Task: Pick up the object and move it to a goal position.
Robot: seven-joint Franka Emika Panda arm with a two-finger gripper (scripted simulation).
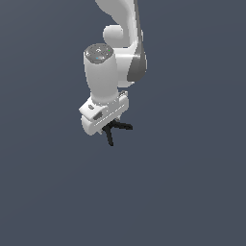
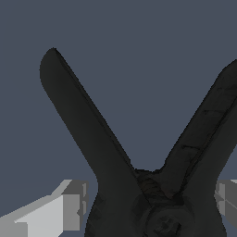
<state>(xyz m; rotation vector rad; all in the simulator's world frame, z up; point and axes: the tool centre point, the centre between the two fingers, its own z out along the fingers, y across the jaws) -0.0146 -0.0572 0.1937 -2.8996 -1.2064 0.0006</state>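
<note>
The object, a small black clamp with two splayed handles, fills the wrist view [image 2: 115,166]. Its handles spread apart in a V and its pivot end sits between my fingers. My gripper [image 2: 150,210] has one grey fingertip [image 2: 69,208] against one side of the clamp's body and the other against the opposite side. In the exterior view the gripper [image 1: 108,124] points down from the white arm, and the clamp's handles [image 1: 116,129] stick out just below the hand. The clamp's red spot is hidden.
A plain dark grey-blue floor [image 1: 192,192] spreads all around. The white arm links [image 1: 120,43] rise behind the hand toward the top of the exterior view. No goal marker shows.
</note>
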